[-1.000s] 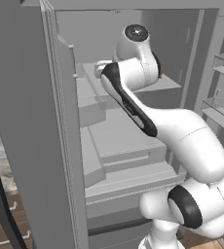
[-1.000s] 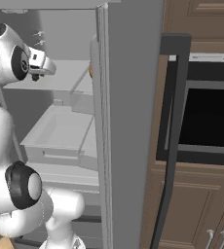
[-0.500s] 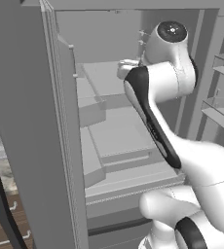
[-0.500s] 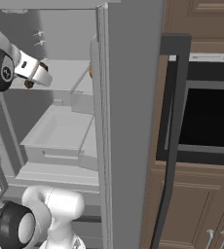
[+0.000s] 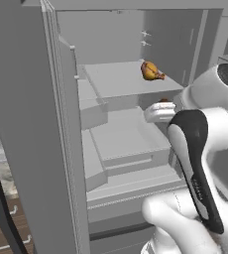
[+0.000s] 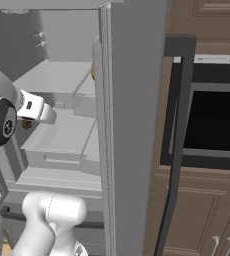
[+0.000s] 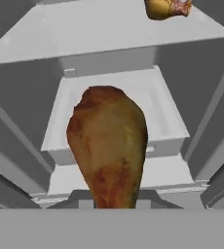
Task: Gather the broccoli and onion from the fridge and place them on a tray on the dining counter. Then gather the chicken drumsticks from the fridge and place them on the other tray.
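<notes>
One drumstick clamped in pincer, another drumstick on shelf

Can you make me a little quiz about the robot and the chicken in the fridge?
1. True or false: the gripper is shut on a chicken drumstick.
2. Where is the other drumstick? A) in the bottom drawer, B) on an upper shelf of the fridge, C) on the floor.
3. Fill in: the fridge door stands ____.

Key
1. True. In the hand view the drumstick hangs right at the fingertips, plump end away from the camera.
2. B. It lies on the upper shelf, toward its right side in the left base view.
3. Open. You can see the shelves and drawers inside.
</notes>
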You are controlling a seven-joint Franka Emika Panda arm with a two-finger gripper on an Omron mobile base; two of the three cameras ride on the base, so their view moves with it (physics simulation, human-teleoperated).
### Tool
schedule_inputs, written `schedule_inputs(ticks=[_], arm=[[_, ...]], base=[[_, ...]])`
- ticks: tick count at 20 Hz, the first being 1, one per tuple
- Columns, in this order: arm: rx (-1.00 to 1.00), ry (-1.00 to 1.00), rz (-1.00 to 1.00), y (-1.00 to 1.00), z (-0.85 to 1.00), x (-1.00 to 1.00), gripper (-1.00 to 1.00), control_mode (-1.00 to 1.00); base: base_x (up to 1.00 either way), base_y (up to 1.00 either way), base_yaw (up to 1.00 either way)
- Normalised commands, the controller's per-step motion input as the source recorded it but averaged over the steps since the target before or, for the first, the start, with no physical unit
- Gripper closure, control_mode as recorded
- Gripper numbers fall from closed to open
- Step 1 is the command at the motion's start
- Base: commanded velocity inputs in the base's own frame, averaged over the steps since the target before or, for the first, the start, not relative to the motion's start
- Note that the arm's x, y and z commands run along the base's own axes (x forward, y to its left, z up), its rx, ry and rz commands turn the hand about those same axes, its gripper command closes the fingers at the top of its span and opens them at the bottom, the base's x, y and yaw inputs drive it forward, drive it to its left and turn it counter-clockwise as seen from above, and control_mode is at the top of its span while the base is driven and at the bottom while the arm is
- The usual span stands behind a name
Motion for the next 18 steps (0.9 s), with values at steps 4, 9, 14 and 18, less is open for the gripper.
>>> schedule_inputs(ticks=[4,9,14,18], arm=[[-0.15,0.09,0.09,-0.03,-0.84,-0.57,1.0,-1.0],[-0.2,0.14,-0.08,-0.17,-0.5,0.03,1.0,-1.0],[-0.04,0.04,-0.03,-0.07,-0.13,0.05,1.0,-1.0],[0.0,0.0,0.0,0.0,0.0,-0.17,1.0,-1.0]], base=[[0.0,0.0,0.0],[0.0,0.0,0.0],[0.0,0.0,0.0],[0.0,0.0,0.0]])
